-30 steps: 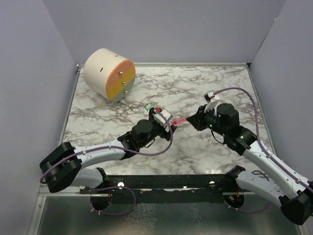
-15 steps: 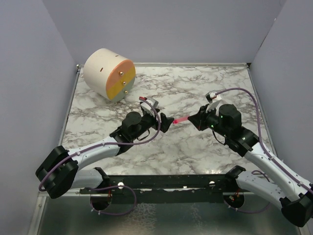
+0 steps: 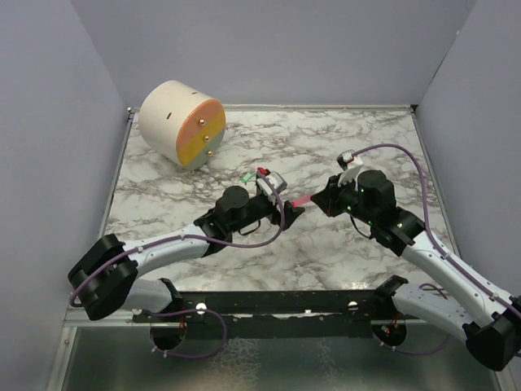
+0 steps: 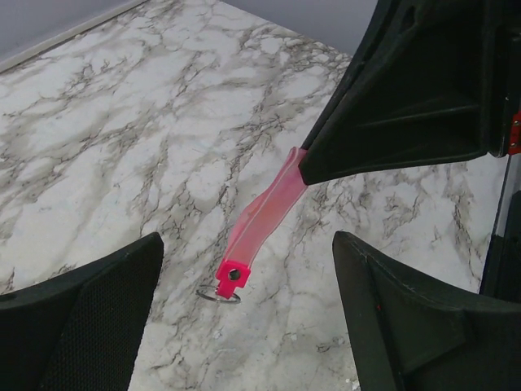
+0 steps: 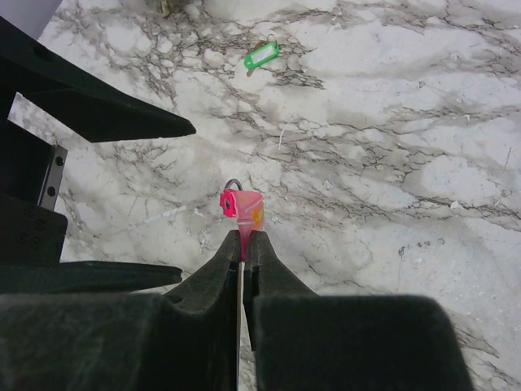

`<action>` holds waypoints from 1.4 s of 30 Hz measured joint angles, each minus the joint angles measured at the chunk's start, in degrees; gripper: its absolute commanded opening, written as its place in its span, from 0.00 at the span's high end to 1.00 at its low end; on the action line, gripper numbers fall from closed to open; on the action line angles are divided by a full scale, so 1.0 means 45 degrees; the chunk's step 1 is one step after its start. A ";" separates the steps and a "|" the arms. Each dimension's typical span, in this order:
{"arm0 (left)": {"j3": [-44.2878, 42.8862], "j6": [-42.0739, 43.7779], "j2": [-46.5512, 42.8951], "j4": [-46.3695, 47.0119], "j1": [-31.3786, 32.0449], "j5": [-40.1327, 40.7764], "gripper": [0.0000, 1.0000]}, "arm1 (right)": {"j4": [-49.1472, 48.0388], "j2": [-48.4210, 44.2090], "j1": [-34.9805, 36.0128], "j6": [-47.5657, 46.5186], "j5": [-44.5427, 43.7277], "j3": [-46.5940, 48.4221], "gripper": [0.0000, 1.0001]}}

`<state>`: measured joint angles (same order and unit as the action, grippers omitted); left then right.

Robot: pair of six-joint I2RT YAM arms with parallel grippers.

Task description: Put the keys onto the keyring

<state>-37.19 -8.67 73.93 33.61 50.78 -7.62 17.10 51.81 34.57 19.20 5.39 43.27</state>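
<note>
My right gripper [image 5: 244, 240] is shut on the slim pink strip of the keyring [image 5: 244, 208] and holds it above the marble, pointing left. The small silvery ring [image 4: 218, 295] hangs from the strip's free end. My left gripper [image 4: 244, 244] stands open facing it, and the ring end sits in line with the gap, just off the fingertips [image 5: 183, 129]. From above, the two grippers meet mid-table, left [image 3: 286, 204] and right [image 3: 316, 198]. The keys, a tiny green piece [image 5: 262, 55], lie flat on the table [image 3: 247, 176] behind the left gripper, untouched.
A white cylinder with an orange and yellow face [image 3: 181, 122] lies on its side at the back left corner. Grey walls close in the marble table [image 3: 366, 147] on three sides.
The left gripper drew back to the left, away from the keyring, then came forward again to the strip's ring end. The right gripper has barely moved and kept its grip.
</note>
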 measured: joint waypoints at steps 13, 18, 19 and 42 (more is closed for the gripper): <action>-0.1243 0.1807 0.1938 0.0034 0.0835 0.0209 0.25 | 0.0646 0.0097 0.0000 -0.0010 0.0005 0.0763 0.99; -0.1695 0.2186 0.2365 0.0039 0.1103 0.0525 0.29 | 0.0709 0.0117 0.0000 -0.0053 0.0005 0.0801 0.99; -0.1797 0.2268 0.2443 0.0039 0.1166 0.0622 0.29 | 0.0748 0.0136 0.0000 -0.0078 0.0010 0.0806 0.99; -0.2424 0.3342 0.2905 -0.0345 0.1749 0.1875 0.78 | 0.1316 0.0180 0.0000 -0.0233 0.0005 0.0996 0.99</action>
<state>-48.10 6.37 87.00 32.05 58.65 0.82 23.03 52.62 34.57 18.15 5.41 47.75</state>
